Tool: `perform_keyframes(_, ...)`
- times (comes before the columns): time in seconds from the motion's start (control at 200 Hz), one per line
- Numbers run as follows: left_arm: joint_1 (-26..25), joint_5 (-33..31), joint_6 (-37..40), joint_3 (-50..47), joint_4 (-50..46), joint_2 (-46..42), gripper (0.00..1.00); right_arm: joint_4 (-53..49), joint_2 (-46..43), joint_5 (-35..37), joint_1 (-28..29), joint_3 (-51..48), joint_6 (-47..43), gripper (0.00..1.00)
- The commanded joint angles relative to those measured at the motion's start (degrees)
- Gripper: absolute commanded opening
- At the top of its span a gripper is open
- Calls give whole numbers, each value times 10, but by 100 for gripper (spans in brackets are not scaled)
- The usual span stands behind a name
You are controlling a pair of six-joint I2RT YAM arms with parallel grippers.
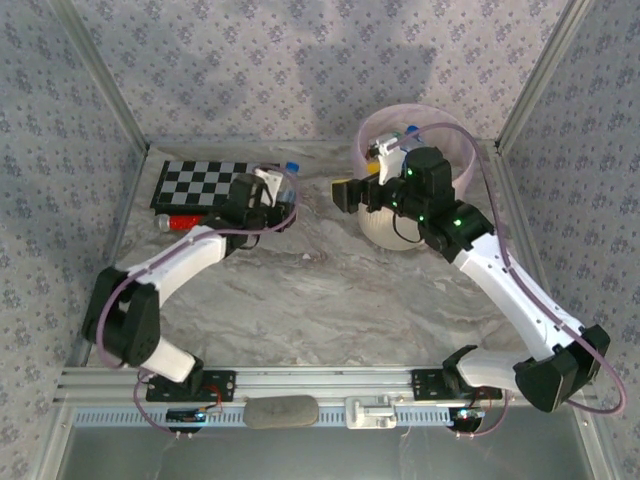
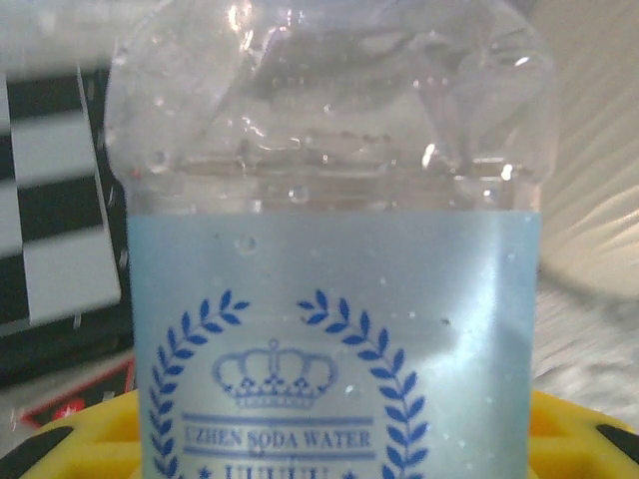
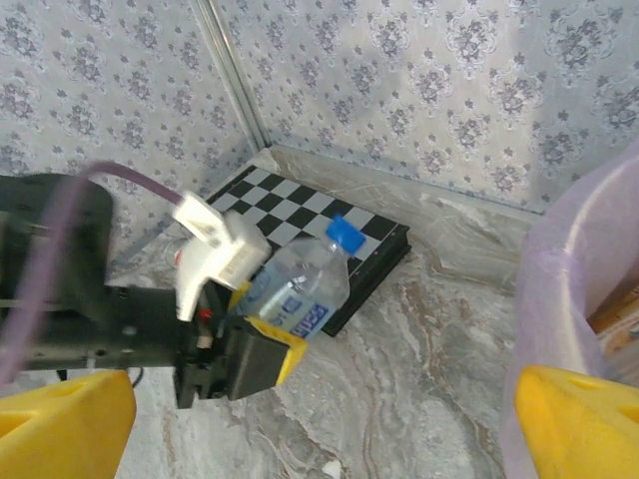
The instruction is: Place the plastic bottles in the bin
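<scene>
Far left on the marble-patterned table (image 1: 330,290): left gripper (image 1: 274,197) clamped tight on a clear plastic bottle (image 1: 287,184), yellow pads (image 2: 95,434) pressing both sides of its pale blue label (image 2: 329,329), blue cap (image 1: 293,167) pointing toward the far wall. Seen from the right wrist, tilted cap-up over the near right corner of the black-and-white chessboard (image 1: 198,183) — held clear of the board. Printed on the label, a blue crown inside a laurel wreath above the words "UZHEN SODA WATER"; higher up, dented clear plastic dotted with droplets. Just near of the chessboard, a red-labelled clear bottle lying flat on the table. Over on the right, well apart from the held bottle, the bin (image 1: 385,232): round, cream-white, lined with a translucent pink bag (image 1: 462,150) folded over the rim, standing at the far right of the table. Inside it, a blue-capped bottle (image 1: 405,133) just visible from above. Right gripper (image 1: 360,175) hanging beside the bin's left side at about rim height, fingers spread wide with nothing between them, yellow fingertips (image 3: 60,424) framing the left arm's catch across the table. Left arm (image 1: 165,265) bent out and reaching far-left; right arm (image 1: 510,290) stretched up the right side, small green lights (image 1: 457,222) glowing on its upper links.
</scene>
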Motion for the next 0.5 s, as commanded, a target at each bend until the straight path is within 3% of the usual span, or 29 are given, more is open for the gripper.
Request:
perform_keyframes(0.0, -7, 64, -22, -27, 98, -44, 46, 35, 18, -36, 3, 23, 38, 98)
perform_keyframes(0.495, -122, 1, 18, -94, 234, -120, 47, 142, 56, -104, 5, 16, 139, 87)
